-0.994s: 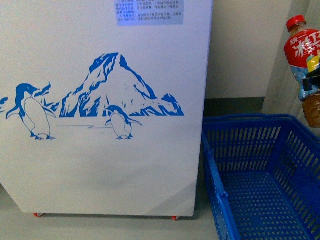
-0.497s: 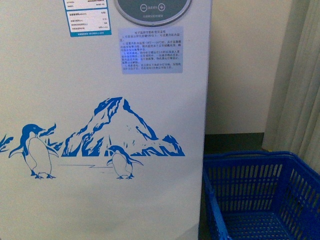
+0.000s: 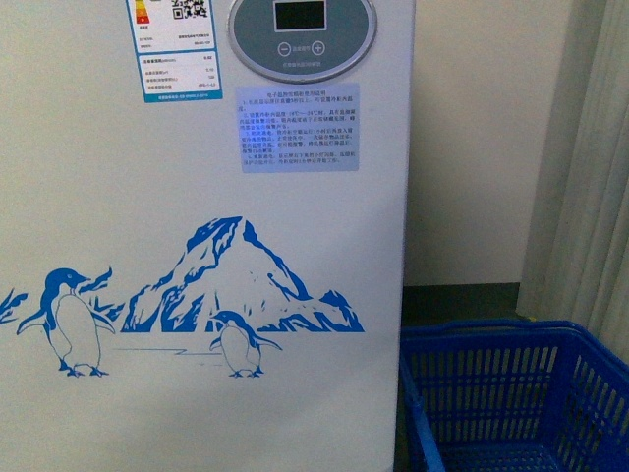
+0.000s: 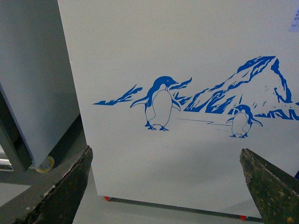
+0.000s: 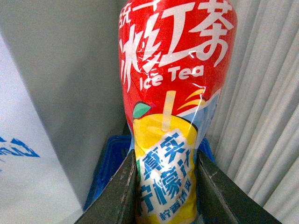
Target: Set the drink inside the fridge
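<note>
The fridge (image 3: 197, 197) fills the front view with its white front wall, blue penguin-and-mountain picture and grey control panel; its top and lids are out of view. In the left wrist view the fridge (image 4: 187, 56) faces my left gripper (image 4: 166, 184), which is open with nothing between its dark fingers (image 4: 70, 186). My right gripper (image 5: 166, 186) is shut on the drink (image 5: 173, 93), a bottle with a red, yellow and light-blue "Ice Tea" label, held upright; its cap is out of view. Neither gripper nor the drink shows in the front view.
A blue plastic basket (image 3: 511, 393) stands on the floor right of the fridge, also under the drink as the basket (image 5: 110, 163). Pale curtains (image 3: 590, 197) hang at the far right. A grey cabinet (image 4: 32, 84) stands beside the fridge. Red castors (image 4: 107, 198) show underneath.
The front view has risen: the control panel and energy label came into sight and the basket dropped lower. The drink, seen at the right edge a second ago, has left the front view.
</note>
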`<action>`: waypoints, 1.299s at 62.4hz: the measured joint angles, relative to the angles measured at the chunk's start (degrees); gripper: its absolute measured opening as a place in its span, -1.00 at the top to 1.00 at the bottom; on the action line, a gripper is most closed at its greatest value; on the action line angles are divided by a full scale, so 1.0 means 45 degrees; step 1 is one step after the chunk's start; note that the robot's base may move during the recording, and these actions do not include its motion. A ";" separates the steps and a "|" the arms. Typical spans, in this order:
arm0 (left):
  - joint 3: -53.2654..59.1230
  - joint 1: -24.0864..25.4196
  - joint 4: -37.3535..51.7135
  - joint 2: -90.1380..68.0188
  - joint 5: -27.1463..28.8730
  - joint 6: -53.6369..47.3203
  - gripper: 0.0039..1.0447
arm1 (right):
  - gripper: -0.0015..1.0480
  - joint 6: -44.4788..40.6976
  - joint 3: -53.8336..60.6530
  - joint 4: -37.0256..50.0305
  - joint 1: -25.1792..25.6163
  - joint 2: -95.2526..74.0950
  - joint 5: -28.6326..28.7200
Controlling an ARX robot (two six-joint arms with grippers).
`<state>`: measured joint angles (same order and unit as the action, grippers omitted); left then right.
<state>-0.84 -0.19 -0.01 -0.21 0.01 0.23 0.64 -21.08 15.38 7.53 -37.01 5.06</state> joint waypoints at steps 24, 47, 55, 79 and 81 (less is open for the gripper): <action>0.0000 0.0000 0.0000 0.0000 -0.0005 0.0000 -0.85 | 0.44 -0.0024 0.2351 -0.2463 0.3526 0.5391 0.3050; 0.0000 0.0000 0.0000 0.0000 0.0000 0.0000 -0.85 | 0.44 -0.0058 0.3254 -0.3546 0.1530 0.6324 0.1899; 0.0000 0.0000 0.0000 0.0000 -0.0005 0.0000 -0.85 | 0.44 -0.0058 0.3560 -0.3560 0.0816 0.6683 0.1171; 0.0000 0.0000 0.0000 0.0000 0.0000 0.0000 -0.85 | 0.44 -0.0078 0.4221 -0.3638 -0.1627 0.7407 -0.1044; 0.0000 0.0000 0.0000 0.0000 -0.0005 0.0000 -0.85 | 0.44 -0.0078 0.4250 -0.3638 -0.1627 0.7426 -0.1107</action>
<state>-0.84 -0.19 -0.01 -0.21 -0.01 0.23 0.30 -1.96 -0.99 0.21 -3.60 0.08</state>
